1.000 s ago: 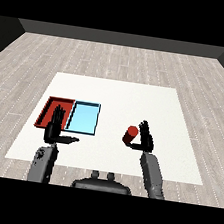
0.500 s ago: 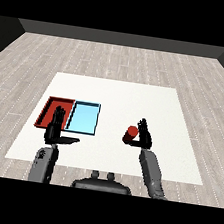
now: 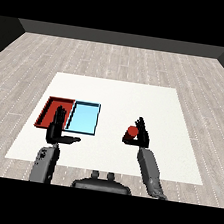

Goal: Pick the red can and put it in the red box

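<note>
From the head view I read the following state.

Worktop: the white worktop point(image 3: 117, 92) carries two trays, set toward its left edge. The red tray point(image 3: 49, 111) lies nearest that edge; the light blue tray point(image 3: 85, 118) lies just beside it on the inner side, long sides adjoining. I see nothing inside either tray.

Right robot hand point(image 3: 142, 137): I see it toward the near right part of the worktop, well apart from both trays. Its fingers and thumb are open beside the red can point(image 3: 132, 132), not yet closed on it. The can sits at the left side of the palm, its red top and part of its side visible. The can's base rests on the worktop. The grey right forearm point(image 3: 150, 171) runs from the near edge up to the hand.

Left robot hand point(image 3: 57, 129): I see it near the near left corner, just in front of the red tray's near edge, with the fingertips reaching past that edge, over the tray's inside in the view. The fingers are straight and point away from me; the thumb is spread out to the right, apart from the fingers. It holds nothing. The grey left forearm point(image 3: 45, 162) rises from the near edge.

Task status: the red can is not yet grasped by the right robot hand, and not in the red tray.
</note>
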Robot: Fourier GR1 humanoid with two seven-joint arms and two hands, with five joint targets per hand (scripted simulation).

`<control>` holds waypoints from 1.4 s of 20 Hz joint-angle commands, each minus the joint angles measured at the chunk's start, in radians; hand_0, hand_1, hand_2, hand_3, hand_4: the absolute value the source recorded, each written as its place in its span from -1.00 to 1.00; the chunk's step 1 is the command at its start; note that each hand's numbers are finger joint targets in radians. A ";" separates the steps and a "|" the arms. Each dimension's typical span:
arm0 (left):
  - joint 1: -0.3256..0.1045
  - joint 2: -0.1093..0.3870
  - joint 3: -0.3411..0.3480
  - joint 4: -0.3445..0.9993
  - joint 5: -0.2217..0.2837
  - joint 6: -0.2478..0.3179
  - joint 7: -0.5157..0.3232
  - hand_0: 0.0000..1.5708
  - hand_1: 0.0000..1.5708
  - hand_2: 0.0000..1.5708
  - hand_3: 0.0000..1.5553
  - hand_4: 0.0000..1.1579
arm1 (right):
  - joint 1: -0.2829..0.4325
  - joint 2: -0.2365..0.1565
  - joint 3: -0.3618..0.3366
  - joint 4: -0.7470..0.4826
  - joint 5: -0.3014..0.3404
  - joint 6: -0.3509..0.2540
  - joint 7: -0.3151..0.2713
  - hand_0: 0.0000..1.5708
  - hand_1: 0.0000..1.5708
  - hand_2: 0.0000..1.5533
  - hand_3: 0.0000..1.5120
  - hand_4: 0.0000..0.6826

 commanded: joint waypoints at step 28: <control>0.023 0.011 0.006 -0.010 -0.003 -0.009 -0.011 -1.00 -1.00 -1.00 -1.00 -1.00 | -0.146 0.005 0.023 0.147 0.029 -0.157 0.035 0.89 0.89 0.89 0.90 0.94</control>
